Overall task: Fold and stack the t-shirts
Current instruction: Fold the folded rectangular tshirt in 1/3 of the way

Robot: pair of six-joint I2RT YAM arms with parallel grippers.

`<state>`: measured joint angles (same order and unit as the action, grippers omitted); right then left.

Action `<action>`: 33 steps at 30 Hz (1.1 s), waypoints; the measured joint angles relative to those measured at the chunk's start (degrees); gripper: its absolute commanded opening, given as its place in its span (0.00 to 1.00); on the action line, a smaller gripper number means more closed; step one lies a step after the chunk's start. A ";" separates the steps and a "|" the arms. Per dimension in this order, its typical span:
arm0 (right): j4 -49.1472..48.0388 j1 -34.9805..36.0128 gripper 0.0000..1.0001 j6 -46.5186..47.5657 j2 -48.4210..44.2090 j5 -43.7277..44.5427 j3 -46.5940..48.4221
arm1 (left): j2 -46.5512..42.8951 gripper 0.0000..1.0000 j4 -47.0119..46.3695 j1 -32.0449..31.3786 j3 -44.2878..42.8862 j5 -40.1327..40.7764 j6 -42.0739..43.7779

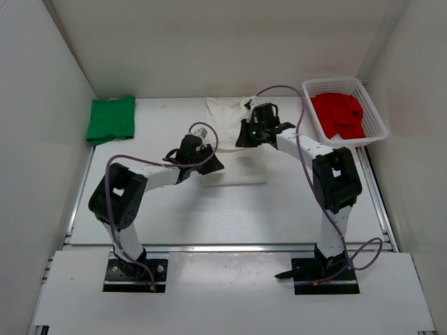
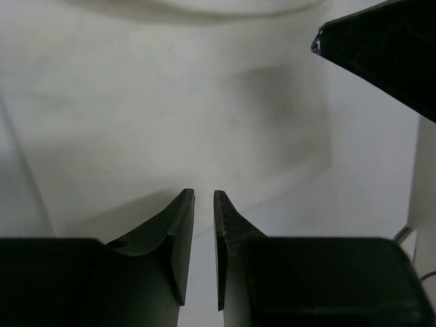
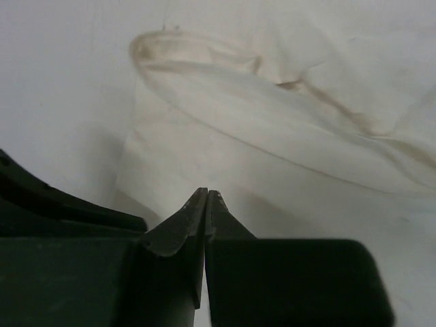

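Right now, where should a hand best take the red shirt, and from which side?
Probably a raised fold near its middle, from straight above: the red shirt lies crumpled inside the basket, whose walls block any sideways approach. The right hand is nearer.

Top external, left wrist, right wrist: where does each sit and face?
Top external: above and behind the robot, looking down on left arm, right arm, green shirt, and basket holding the red shirt.
Left wrist: on the left arm, looking past the left hand onto the off-white shirt.
Right wrist: on the right arm, looking past the shut right hand onto that shirt's collar.
Shared: both wrist views show the off-white shirt.
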<state>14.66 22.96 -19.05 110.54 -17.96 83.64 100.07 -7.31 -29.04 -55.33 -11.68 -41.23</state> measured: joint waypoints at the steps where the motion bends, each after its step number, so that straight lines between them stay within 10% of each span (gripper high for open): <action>1: 0.22 1.44 0.00 0.04 1.81 -0.20 0.72 | 1.03 0.28 -0.26 -0.39 1.07 -0.09 -0.37; 22: 3.93 -1.25 0.00 0.85 21.97 2.64 23.50 | -2.14 0.28 -8.81 0.85 14.82 -0.85 -2.47; 33: -10.12 -4.59 0.00 -6.25 -13.55 -0.72 -24.41 | -8.33 0.29 -8.00 1.14 15.61 -0.59 -2.27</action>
<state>4.54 18.37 -25.30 96.99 -18.68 59.22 91.74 -15.31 -27.90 -39.72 -12.27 -43.51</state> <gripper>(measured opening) 0.005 0.293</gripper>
